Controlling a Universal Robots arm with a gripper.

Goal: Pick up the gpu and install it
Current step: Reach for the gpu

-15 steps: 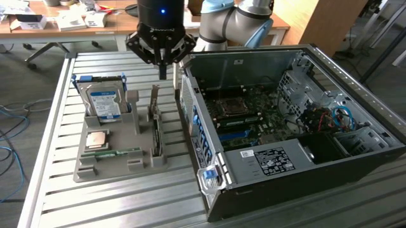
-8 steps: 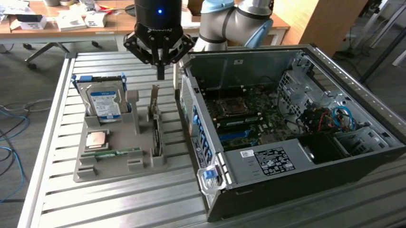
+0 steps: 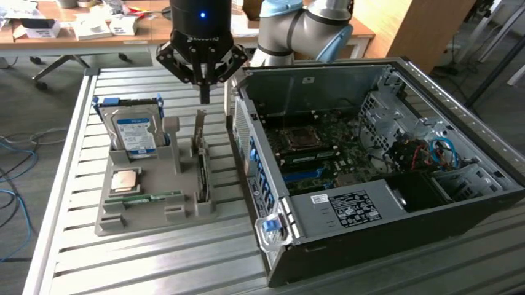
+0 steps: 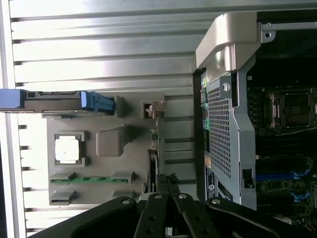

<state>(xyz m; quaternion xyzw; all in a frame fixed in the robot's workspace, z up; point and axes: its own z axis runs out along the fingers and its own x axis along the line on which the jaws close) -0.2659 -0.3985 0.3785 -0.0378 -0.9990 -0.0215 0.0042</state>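
The gripper [image 3: 205, 96] hangs with its fingers pressed together and empty. The gpu [image 3: 200, 163] stands edge-on in the grey holder [image 3: 135, 215] just beneath it, untouched. To my eye this approach wants parted fingers and a straight drop centred on the thin top edge, clear of the computer case [image 3: 369, 239] alongside

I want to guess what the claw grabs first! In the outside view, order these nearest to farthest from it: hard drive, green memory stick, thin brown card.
1. Thin brown card, standing on edge just below the claw.
2. Hard drive, upright, toward the exterior view's left.
3. Green memory stick, standing on its long edge, farthest toward the camera.
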